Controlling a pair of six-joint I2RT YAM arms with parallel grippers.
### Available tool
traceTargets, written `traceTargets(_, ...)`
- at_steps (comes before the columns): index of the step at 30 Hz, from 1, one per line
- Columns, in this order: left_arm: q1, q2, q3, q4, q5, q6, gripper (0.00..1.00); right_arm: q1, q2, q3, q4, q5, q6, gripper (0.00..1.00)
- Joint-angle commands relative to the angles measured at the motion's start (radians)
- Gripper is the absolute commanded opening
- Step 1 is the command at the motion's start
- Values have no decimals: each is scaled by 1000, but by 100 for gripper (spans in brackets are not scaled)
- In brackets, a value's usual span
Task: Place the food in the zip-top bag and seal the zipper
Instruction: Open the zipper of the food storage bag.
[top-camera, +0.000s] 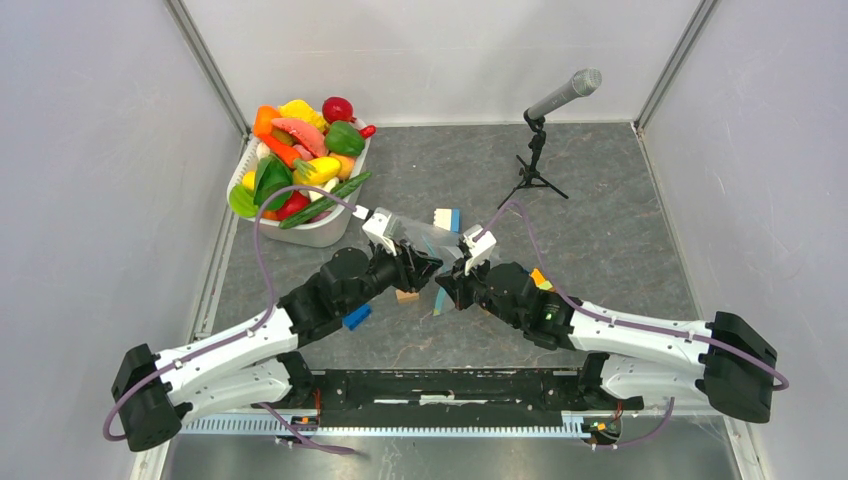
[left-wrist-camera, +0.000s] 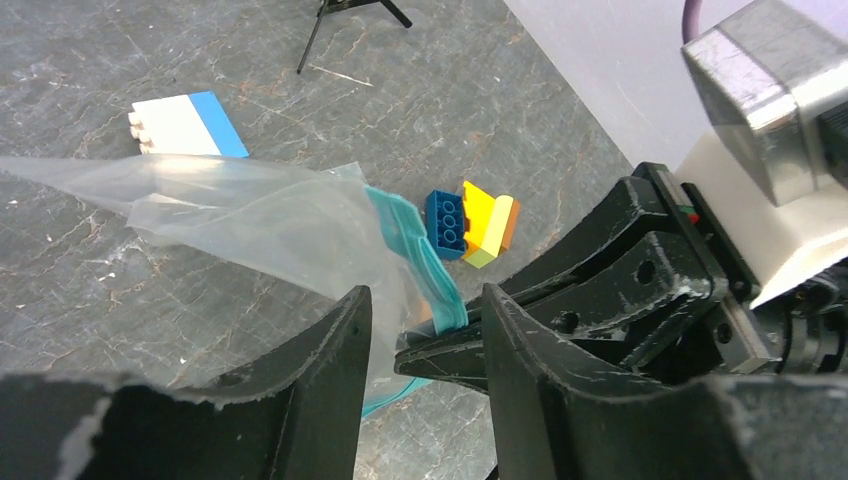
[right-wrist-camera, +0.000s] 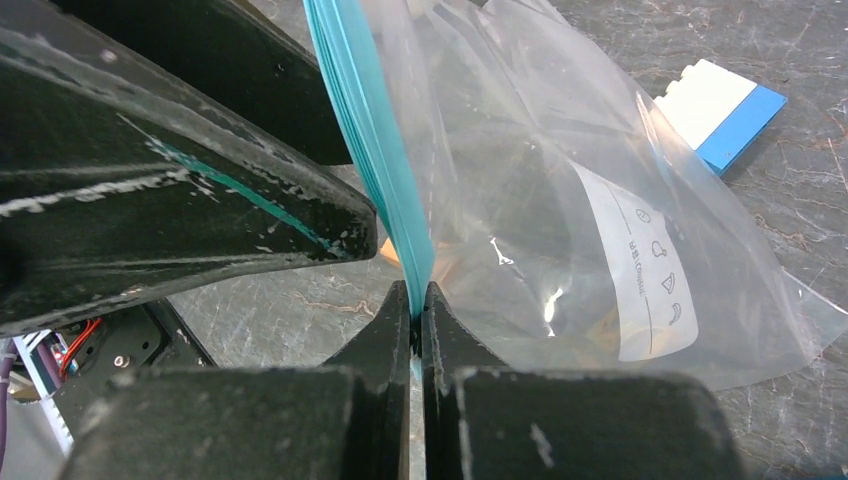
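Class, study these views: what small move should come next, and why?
Probably close the left pincer on the zipper beside the right pincer, shut on it: left jaws stand open astride the strip, the bag looks empty, the food sits in the tub.

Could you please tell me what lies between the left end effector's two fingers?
The zipper, pinched by the right end effector's shut tips, as the left wrist view shows.

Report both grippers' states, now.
Left gripper: open, jaws either side of the zipper, not clamped.
Right gripper: shut on the zipper.
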Motion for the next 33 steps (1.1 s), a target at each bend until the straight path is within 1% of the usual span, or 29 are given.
traceTargets(1, 6, -30, -5, 67, 10, 28, 51, 5, 5, 10, 47, -7, 12, 0)
traceTargets(4, 6, -43, -17, 66, 0, 26, 42, 5, 4, 10, 46, -6, 11, 0)
traceTargets(11, 6, -69, -55, 62, -42, 5, 38, 5, 4, 11, 45, -6, 13, 0)
traceTargets(17, 7, -53, -42, 76, -45, 6, 39, 5, 5, 16, 47, -16, 8, 0)
traceTargets(22, 6, -55, -55, 116, -16, -10, 44, 5, 10, 13, 43, -13, 7, 0)
traceTargets(28, 6, -50, -49, 105, -32, -11, 44, 5, 7, 11, 42, -14, 6, 0)
traceTargets(31, 6, -40, -47, 96, -48, -16, 41, 5, 4, 8, 46, -18, 4, 0)
traceTargets(33, 6, -37, -50, 98, -64, -19, 40, 5, 1, 5, 48, -20, -2, 0)
